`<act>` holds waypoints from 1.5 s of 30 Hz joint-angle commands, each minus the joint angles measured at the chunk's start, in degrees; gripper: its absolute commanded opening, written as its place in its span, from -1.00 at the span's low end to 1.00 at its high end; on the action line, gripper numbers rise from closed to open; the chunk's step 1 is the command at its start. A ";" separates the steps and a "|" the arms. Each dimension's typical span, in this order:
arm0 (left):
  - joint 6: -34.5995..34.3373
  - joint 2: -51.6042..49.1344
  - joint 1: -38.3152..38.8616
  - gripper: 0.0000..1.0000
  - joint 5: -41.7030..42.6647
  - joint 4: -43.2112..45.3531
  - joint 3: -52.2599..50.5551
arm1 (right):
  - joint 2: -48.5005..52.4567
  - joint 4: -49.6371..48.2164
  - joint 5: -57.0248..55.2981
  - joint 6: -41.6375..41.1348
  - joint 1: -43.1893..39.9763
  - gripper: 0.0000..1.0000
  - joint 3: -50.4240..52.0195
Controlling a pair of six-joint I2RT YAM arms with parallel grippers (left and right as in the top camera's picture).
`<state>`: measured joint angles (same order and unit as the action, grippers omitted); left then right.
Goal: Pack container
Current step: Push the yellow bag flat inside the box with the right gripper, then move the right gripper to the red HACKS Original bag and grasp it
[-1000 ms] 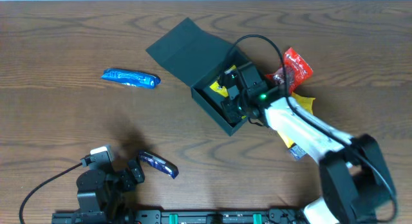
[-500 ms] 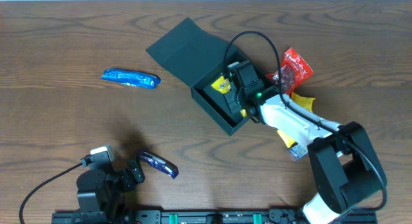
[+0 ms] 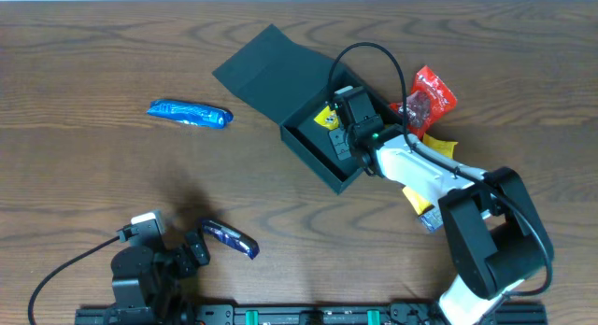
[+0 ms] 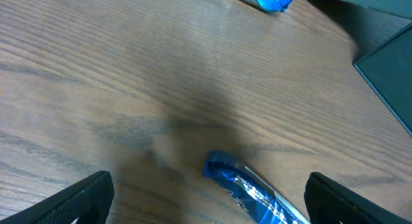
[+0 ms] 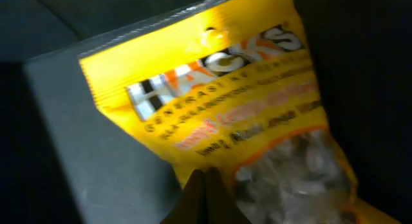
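The dark teal container (image 3: pixel 306 154) lies open at the table's middle, its flap lid (image 3: pixel 266 71) folded back to the upper left. My right gripper (image 3: pixel 342 131) reaches down inside it, shut on the edge of a yellow snack packet (image 3: pixel 326 119). The right wrist view shows the shut fingertips (image 5: pixel 205 185) pinching that packet (image 5: pixel 219 102) above the container's floor (image 5: pixel 84 140). My left gripper (image 4: pixel 209 185) rests open near the front left. A dark blue packet (image 4: pixel 257 195) lies on the table just right of its fingers, untouched.
A light blue packet (image 3: pixel 189 113) lies left of the lid. A red packet (image 3: pixel 428 98) and a yellow one (image 3: pixel 441 148) sit right of the container. Another packet (image 3: pixel 425 213) lies partly under the right arm. The dark blue packet (image 3: pixel 230 238) lies at the front left.
The right gripper has shifted slightly up and to the right inside the container, carrying the yellow packet with it. The left arm has stayed still.
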<state>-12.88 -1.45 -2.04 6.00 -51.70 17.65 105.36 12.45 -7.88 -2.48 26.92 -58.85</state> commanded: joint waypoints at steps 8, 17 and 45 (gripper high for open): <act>0.46 0.09 -0.20 0.91 -0.17 -3.54 -0.87 | -10.84 2.03 5.81 -1.73 2.93 -0.97 -2.23; 0.46 0.09 -0.20 0.91 -0.17 -3.54 -0.87 | -15.45 3.80 -11.65 -4.94 -1.84 -0.97 -2.23; 0.46 0.09 -0.20 0.91 -0.17 -3.54 -0.87 | -5.88 6.49 1.33 -73.85 -24.50 0.99 -2.23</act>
<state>-12.88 -1.45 -2.07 6.00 -51.70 17.65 98.61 19.40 -6.85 -71.11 2.74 -60.31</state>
